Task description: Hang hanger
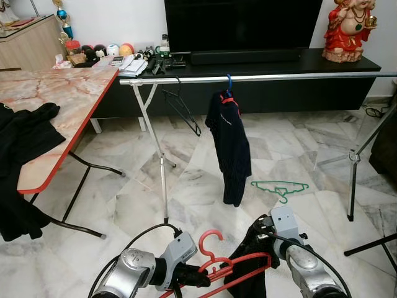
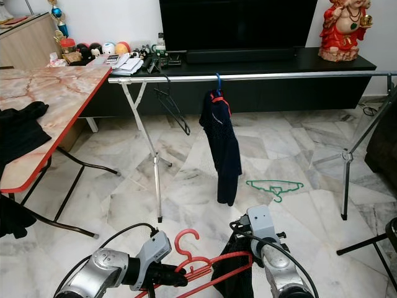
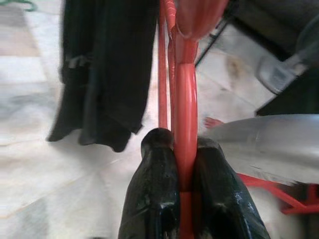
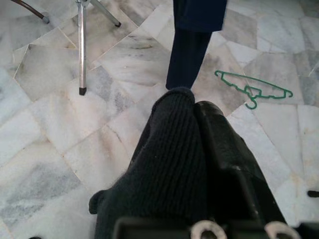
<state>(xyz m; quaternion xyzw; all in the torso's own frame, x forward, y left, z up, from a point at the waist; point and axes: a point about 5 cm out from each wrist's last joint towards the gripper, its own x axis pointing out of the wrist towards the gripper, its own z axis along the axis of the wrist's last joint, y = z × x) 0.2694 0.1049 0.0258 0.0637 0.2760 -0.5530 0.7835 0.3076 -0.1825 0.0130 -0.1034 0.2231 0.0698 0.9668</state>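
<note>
While the red hanger (image 1: 231,268) sits at 6 o'clock, its hook points to 12 and its long axis rises toward 2 o'clock. Left gripper (image 3: 185,185) clamps its red plastic neck. Right gripper (image 4: 197,107) pinches the black garment (image 1: 248,264) behind the hanger.

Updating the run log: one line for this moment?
left claw: shut on red hanger | right claw: shut on black garment | rail: not reached

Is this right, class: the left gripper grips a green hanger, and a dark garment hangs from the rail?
Not quite. The hanger clamped in the left gripper is red, as the left wrist view shows; the green hanger lies on the floor. The dark garment does hang from the rail.
</note>
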